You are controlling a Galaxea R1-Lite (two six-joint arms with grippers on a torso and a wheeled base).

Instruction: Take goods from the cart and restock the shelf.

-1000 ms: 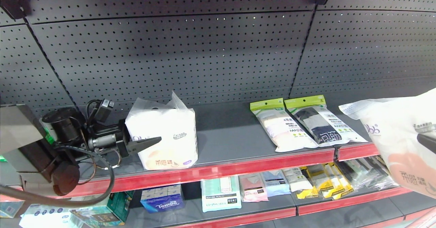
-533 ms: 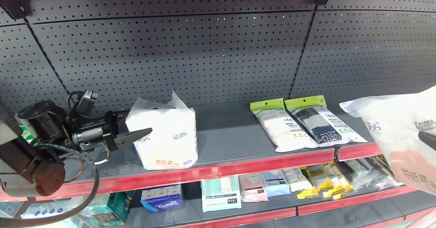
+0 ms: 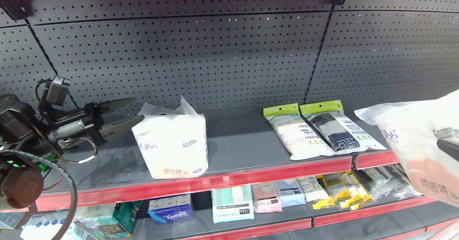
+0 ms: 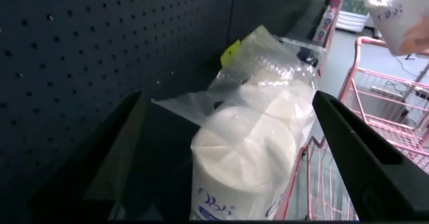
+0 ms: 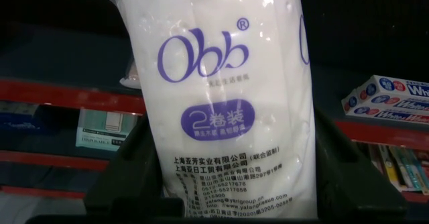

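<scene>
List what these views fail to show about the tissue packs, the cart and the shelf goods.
- Head view: the held white plastic-wrapped tissue pack runs off the right edge.
- Left wrist view: the red wire cart is cut by the frame edge, so its contents are out of sight.
- Head view: labels on the lower-shelf packets are too small to read.
</scene>
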